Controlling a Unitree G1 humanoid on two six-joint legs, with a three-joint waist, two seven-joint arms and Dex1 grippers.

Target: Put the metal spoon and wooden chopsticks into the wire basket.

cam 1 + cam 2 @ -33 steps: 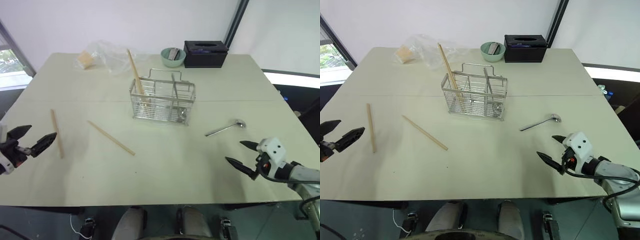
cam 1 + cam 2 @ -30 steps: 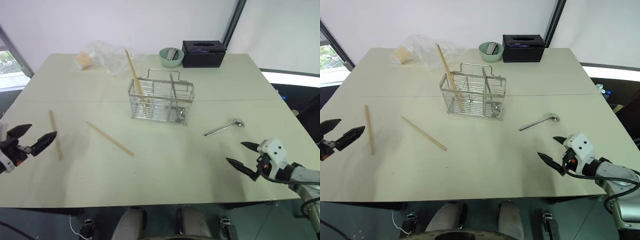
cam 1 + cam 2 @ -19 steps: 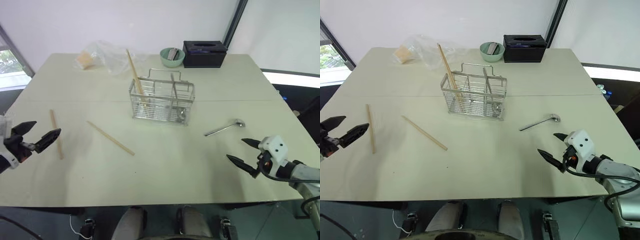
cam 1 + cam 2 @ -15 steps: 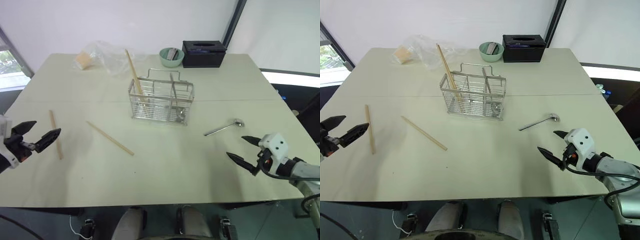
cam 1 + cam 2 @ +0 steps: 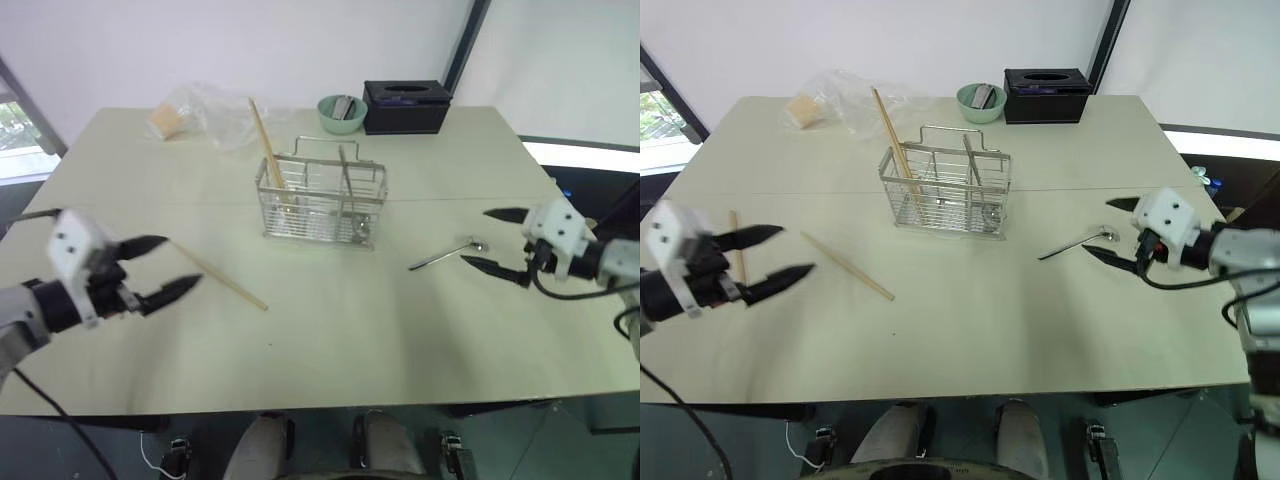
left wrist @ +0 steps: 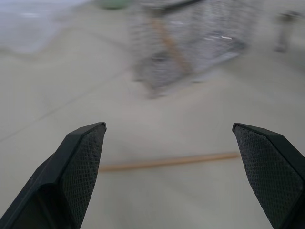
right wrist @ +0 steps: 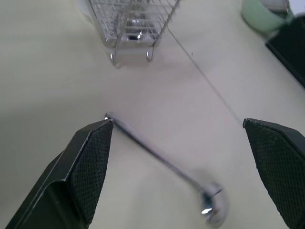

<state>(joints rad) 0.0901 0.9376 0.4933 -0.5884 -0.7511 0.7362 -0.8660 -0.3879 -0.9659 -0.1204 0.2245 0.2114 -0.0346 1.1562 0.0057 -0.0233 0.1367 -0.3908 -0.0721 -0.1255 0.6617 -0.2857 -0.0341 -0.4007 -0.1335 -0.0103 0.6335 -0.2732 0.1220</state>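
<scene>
On the desk [image 5: 330, 340], both grippers, fingers spread and empty, approach: right gripper [image 5: 1108, 229] must straddle the metal spoon [image 5: 1076, 243], left gripper [image 5: 768, 254] a wooden chopstick [image 5: 848, 266].

Plain indoor test room, lab-like. A large pale table [image 5: 330, 340] of two joined halves stands before bare white walls [image 5: 250, 45], with a dark vertical post [image 5: 466, 40] at the far right and a window [image 5: 15, 125] at the far left. Sparse props: black tissue box [image 5: 407, 106], green bowl [image 5: 345, 113], plastic bag [image 5: 205, 112].

Pale table [image 5: 420, 340], white wall [image 5: 250, 40]
</scene>
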